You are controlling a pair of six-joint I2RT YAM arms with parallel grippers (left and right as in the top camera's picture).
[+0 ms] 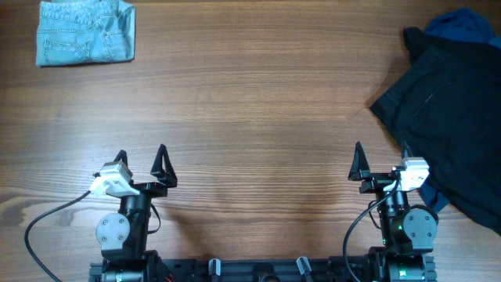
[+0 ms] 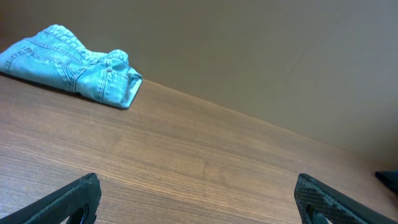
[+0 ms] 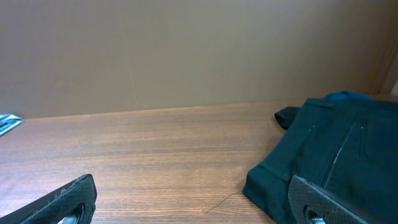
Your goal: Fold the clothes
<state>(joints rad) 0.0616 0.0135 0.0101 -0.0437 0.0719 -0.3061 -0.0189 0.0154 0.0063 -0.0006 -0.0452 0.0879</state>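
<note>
The light-blue denim garment [image 1: 85, 32] lies folded in a compact bundle at the table's far left corner; it also shows in the left wrist view [image 2: 74, 65]. My left gripper [image 1: 142, 162] is open and empty near the front left edge, far from the denim; its fingers frame bare wood in the left wrist view [image 2: 199, 199]. My right gripper [image 1: 381, 161] is open and empty near the front right; in the right wrist view [image 3: 199, 199] its right finger sits close to the black garment's edge.
A large black garment [image 1: 450, 110] lies spread at the right side of the table, seen also in the right wrist view [image 3: 329, 162], with a blue cloth [image 1: 463, 22] at its far end. A plain wall stands behind the table.
</note>
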